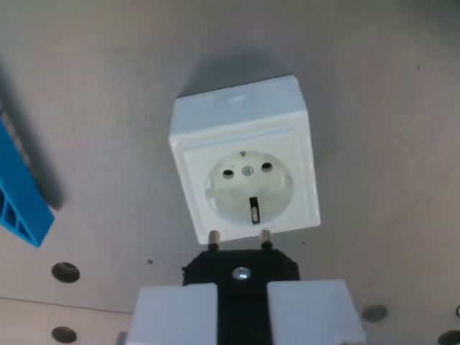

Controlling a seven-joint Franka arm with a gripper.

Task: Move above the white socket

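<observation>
White socket [244, 169] sits just beyond the end effector [241, 305], apparently clamped on a black plug [241, 267]

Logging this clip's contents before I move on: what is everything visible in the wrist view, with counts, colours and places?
White square plastic socket: one, white, centre of view, on the grey surface.
Blue ribbed plastic part: one, blue, the wrist view's left edge, cut off.
Grey perforated table surface: one, grey, dark round holes along the bottom.
Black plug with two metal pins: one, black, just below the socket, held in the gripper.
Gripper: one, white fingers, bottom centre, shut on the plug.
</observation>
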